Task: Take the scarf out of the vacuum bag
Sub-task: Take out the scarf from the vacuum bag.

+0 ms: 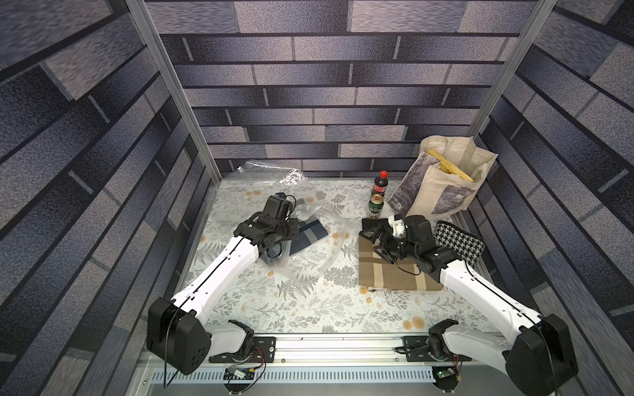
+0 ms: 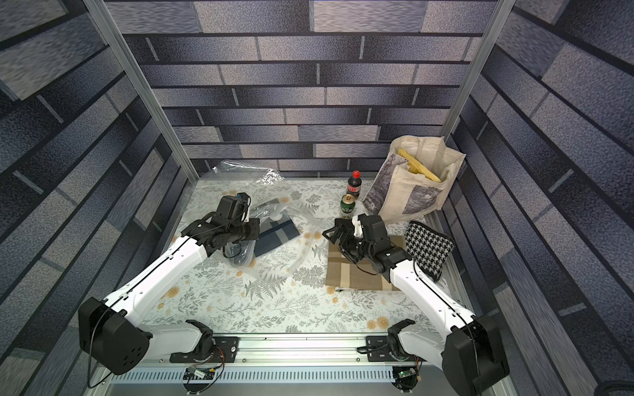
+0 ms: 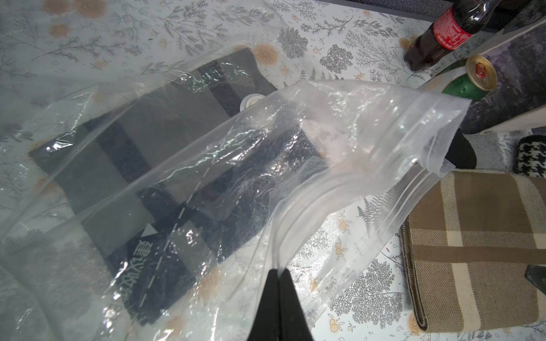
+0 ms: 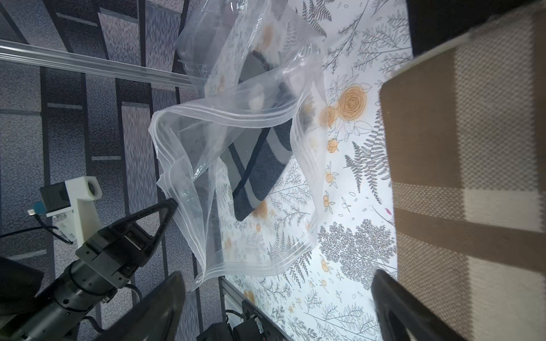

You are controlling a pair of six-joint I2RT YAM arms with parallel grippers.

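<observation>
The vacuum bag [image 1: 327, 248] [image 2: 291, 262] lies crinkled on the left half of the flowered table, its mouth gaping toward the right. Inside it lies the scarf [image 1: 308, 235] [image 3: 133, 165] [image 4: 260, 165], folded flat, dark blue with grey bands, next to the white valve cap [image 3: 251, 102]. My left gripper [image 3: 279, 270] [image 4: 175, 203] is shut on the bag's upper lip [image 3: 354, 133] and holds it off the table. My right gripper [image 1: 370, 236] [image 2: 332, 236] [image 4: 276, 277] stands open and empty, apart from the bag's mouth, over the left edge of a brown plaid cloth.
A folded brown plaid cloth [image 1: 394, 274] and a houndstooth one [image 1: 459, 243] lie at the right. A cola bottle [image 1: 380, 187] and a green can [image 1: 375, 205] stand behind my right gripper, beside a cream tote bag [image 1: 442, 185]. The far end of the vacuum bag [image 1: 271, 173] lies at the back left.
</observation>
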